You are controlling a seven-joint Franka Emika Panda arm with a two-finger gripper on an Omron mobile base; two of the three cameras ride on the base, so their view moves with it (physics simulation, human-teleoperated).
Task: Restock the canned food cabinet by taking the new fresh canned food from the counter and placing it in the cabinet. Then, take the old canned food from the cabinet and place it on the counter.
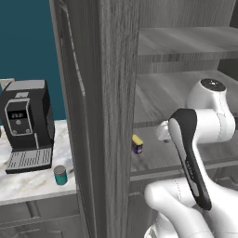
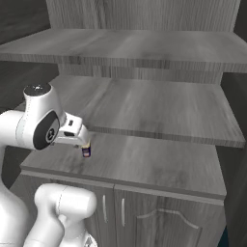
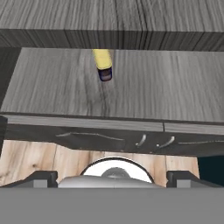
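Reaching for the old canned food (image 1: 136, 144) requires care: it stands on the cabinet (image 2: 144, 164) lower shelf, near the left edge. The gripper (image 2: 83, 141) is still some way from it, jaws spread wide, grasping nothing. Centre both fingers around the can before closing. The new fresh canned food (image 1: 60, 175) sits on the counter (image 1: 28, 183).

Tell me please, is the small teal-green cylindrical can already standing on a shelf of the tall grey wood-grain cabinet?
No, the teal-green can stands on the white-grey marble counter near the black coffee machine, outside the cabinet.
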